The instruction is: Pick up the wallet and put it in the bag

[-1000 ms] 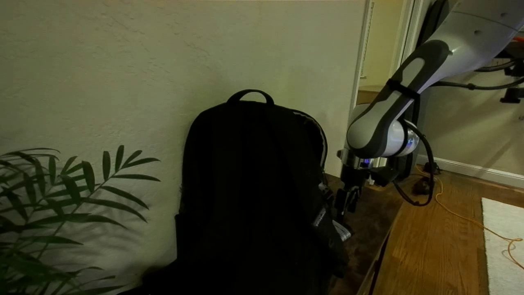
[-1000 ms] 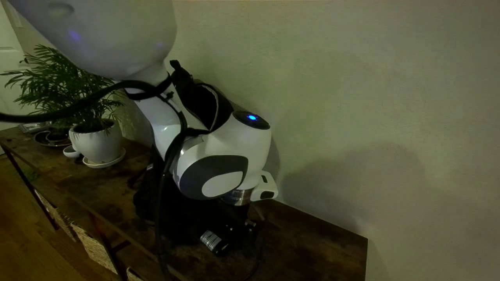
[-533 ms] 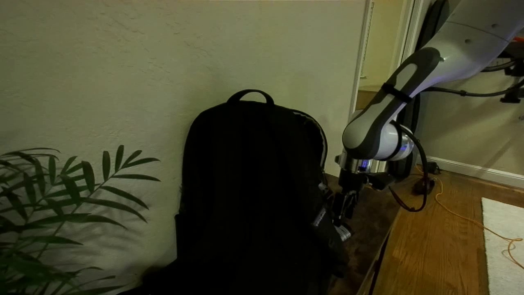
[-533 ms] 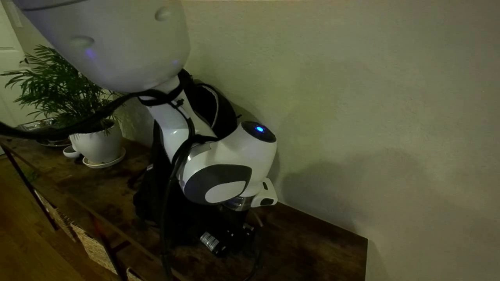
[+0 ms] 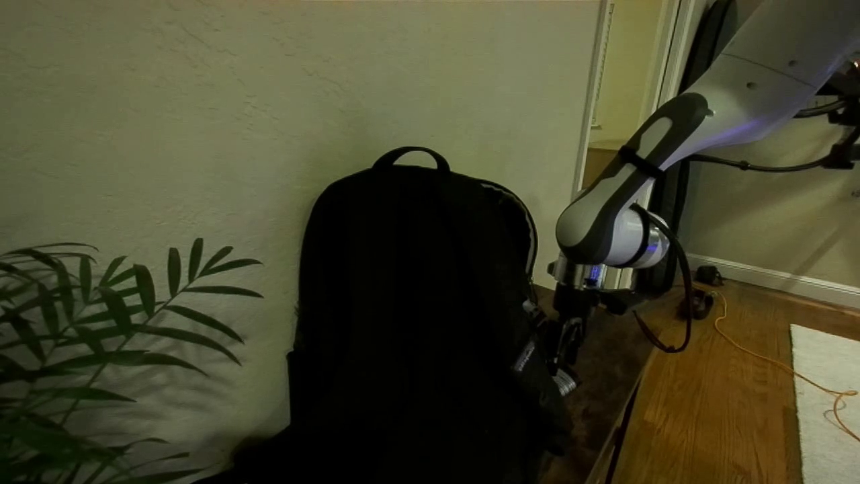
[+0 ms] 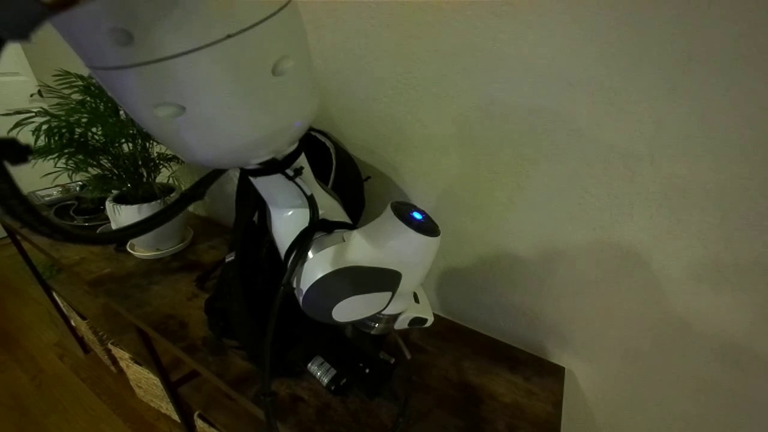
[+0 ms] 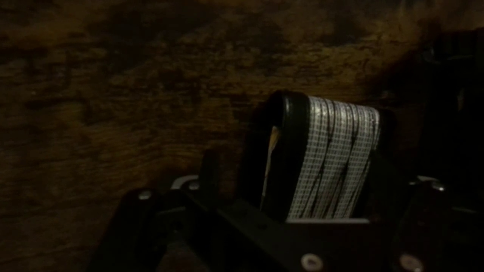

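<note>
While palm fronds (image 5: pixel 146 289) are arching at the left in an exterior view, the black backpack (image 5: pixel 416 323) is standing upright, and to its right the white-banded wallet (image 5: pixel 566 382) is resting on the wooden tabletop (image 5: pixel 608 376), where the gripper (image 7: pixel 295 166) is hovering with jaws wide, any contact being hard to judge.

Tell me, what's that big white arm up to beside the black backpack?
A robot arm is working on picking up a wallet to put it in the backpack. Right now its gripper is open and low at the wallet, which shows between the spread fingers in the wrist view. Nothing looks gripped yet. The wallet rests on the dark wooden tabletop close to the backpack, not inside it. Most likely, the gripper will close on it next.
</note>
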